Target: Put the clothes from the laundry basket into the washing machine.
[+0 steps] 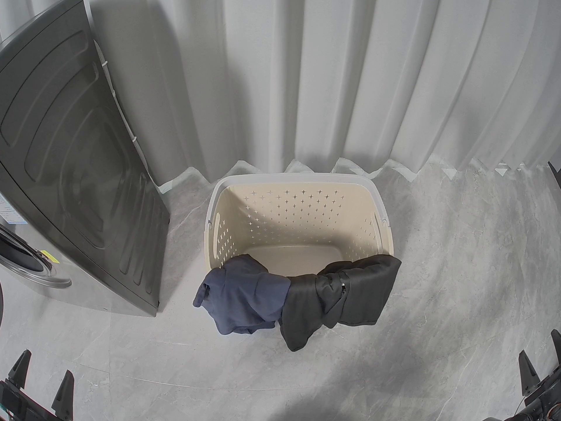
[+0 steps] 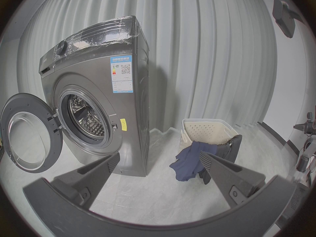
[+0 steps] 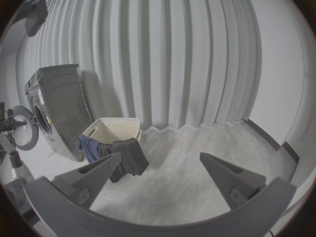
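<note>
Closest to me, in the lower left corner of the head view, my left gripper (image 1: 44, 375) hovers over the pale marbled floor (image 1: 456, 276). Its jaws are released, spread wide with nothing between them. In the lower right corner the right gripper (image 1: 540, 359) hangs over the floor too, jaws likewise parted and empty. Both are well apart from the laundry.

A little beyond, at the centre of the frame, are the clothes. A blue garment (image 1: 245, 294) and a dark grey garment (image 1: 345, 292) are draped side by side over the near rim of the laundry basket (image 1: 292, 178). The blue one is on the left and the grey one on the right, and they touch where they meet. Most of each hangs down the outside of the basket toward the floor. I cannot tell whether either hem reaches it. The basket is cream with a paler rim, upright on the floor, its inner walls pierced with small star-shaped holes.

To the left of the basket, near it but not touching, stands the grey washing machine (image 1: 70, 176), filling the left edge of the head view. From my left wrist camera I can see its round door (image 2: 29, 135) swung fully open toward the left of the frame. The metal drum (image 2: 86, 118) is exposed behind it, and clear film covers the top panel.

Farthest back, a white pleated curtain (image 1: 327, 59) runs across the whole upper part of the frame and down to the floor behind both basket and machine.
</note>
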Tool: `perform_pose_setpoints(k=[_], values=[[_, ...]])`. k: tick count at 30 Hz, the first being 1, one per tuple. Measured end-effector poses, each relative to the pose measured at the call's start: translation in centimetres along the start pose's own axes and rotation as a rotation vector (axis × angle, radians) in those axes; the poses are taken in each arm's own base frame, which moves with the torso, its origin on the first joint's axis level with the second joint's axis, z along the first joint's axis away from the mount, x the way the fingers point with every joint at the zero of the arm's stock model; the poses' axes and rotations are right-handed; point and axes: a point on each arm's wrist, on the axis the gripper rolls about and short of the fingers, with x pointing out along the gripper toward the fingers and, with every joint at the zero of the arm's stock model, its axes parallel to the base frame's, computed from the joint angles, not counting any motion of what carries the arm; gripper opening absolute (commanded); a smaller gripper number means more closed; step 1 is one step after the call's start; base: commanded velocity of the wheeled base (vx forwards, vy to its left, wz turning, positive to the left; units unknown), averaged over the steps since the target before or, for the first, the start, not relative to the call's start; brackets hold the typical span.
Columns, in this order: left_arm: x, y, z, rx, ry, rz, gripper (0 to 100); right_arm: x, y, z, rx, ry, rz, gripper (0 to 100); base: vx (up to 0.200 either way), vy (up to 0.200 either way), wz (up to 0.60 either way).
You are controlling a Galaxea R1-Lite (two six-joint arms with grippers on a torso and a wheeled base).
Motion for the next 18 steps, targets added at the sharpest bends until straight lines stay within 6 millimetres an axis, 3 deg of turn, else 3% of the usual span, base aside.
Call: perform_pose_setpoints(k=[3,9,18], values=[[0.0,0.0,0.0,0.000,0.000,0.000,100,-0.1,0.0,0.5,0.005,-0.016,-0.001,100,0.000,0.000,0.00],[0.0,0.0,0.0,0.001,0.000,0.000,100,-0.1,0.0,4.2,0.012,-0.071,0.024,100,0.000,0.000,0.00],[0.0,0.0,0.0,0.001,0.000,0.000,100,4.7,0.3,6.8,0.114,0.120,0.125,100,0.000,0.000,0.00]])
